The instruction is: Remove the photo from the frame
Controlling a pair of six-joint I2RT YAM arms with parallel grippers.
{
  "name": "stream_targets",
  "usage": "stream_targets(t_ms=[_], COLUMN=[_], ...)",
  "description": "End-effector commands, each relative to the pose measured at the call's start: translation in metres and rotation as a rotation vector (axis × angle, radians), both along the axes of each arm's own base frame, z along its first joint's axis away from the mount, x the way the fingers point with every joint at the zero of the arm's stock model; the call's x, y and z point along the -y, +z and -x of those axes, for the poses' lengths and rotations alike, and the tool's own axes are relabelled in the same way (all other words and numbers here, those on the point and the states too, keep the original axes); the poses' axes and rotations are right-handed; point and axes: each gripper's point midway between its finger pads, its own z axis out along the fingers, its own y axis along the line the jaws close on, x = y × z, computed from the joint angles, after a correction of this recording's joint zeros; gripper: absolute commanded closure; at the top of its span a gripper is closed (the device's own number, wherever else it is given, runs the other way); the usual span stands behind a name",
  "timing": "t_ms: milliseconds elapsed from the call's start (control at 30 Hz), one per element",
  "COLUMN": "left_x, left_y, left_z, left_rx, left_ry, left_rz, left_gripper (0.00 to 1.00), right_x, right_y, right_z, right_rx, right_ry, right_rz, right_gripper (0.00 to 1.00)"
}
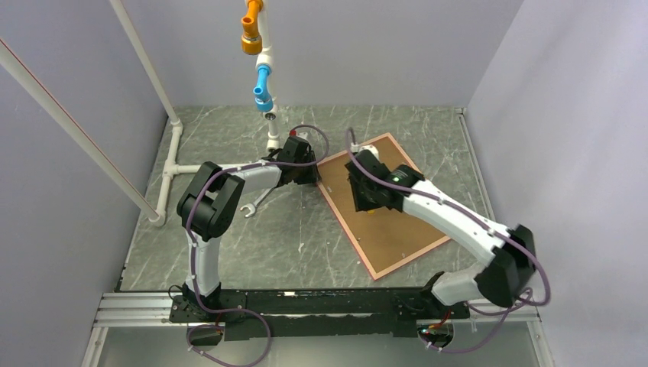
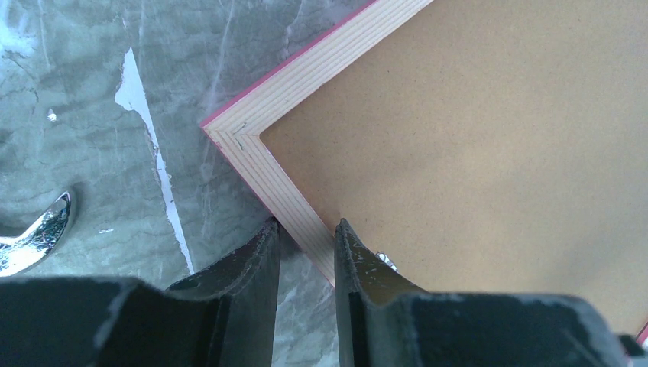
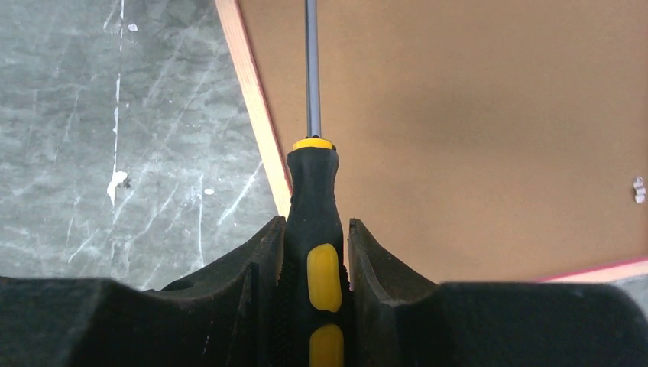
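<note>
The frame lies face down on the table, its brown backing board up and a thin pink-red edge around it. The photo is hidden under the board. My left gripper sits at the frame's left corner. In the left wrist view it is shut on the pale wooden border, one finger outside on the table side, one on the board side. My right gripper hovers over the board, shut on a black-and-yellow screwdriver whose metal shaft points out over the board beside the frame's long edge.
A chrome wrench lies on the marble table left of the frame, beneath my left forearm. A white pipe structure stands at the left; a hanging pipe with orange and blue fittings is at the back. A small metal clip sits on the board.
</note>
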Motion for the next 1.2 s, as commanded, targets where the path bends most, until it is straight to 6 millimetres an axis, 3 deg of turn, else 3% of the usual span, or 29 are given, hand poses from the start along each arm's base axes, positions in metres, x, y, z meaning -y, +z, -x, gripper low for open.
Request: stream_targets(t_ms=[0, 233, 533, 633, 733, 1000, 1067, 1167], left_x=[-0.013, -0.006, -0.002, -0.007, -0.008, 0.02, 0.021, 0.021], left_y=[-0.045, -0.042, -0.026, -0.007, 0.008, 0.031, 0.036, 0.044], left_z=[0.047, 0.033, -0.008, -0.014, 0.0, 0.078, 0.09, 0.1], left_rx=[-0.16, -0.111, -0.081, -0.045, -0.056, -0.142, -0.147, -0.149], left_ry=[-0.097, -0.156, -0.262, -0.231, -0.207, -0.123, -0.076, -0.025], left_rz=[-0.122, -0.152, -0.327, -0.342, -0.295, -0.063, -0.068, -0.056], left_gripper=[1.0, 1.0, 0.99, 0.72, 0.54, 0.33, 0.19, 0.13], right_x=[0.031, 0.061, 0.05, 0.046, 0.042, 0.036, 0.034, 0.034], right_y=[0.01, 0.003, -0.01, -0.018, -0.021, -0.031, -0.031, -0.032], right_z=[0.007, 0.024, 0.05, 0.061, 0.069, 0.08, 0.081, 0.08], right_rx=[0.066, 0.098, 0.006, -0.038, -0.07, -0.112, -0.11, -0.108], right_ry=[-0.084, -0.166, -0.133, -0.118, -0.105, -0.074, -0.067, -0.067], right_rz=[-0.023, -0.114, -0.213, -0.238, -0.246, -0.233, -0.237, -0.237], right_gripper=[1.0, 1.0, 1.0, 1.0, 1.0, 1.0, 1.0, 1.0])
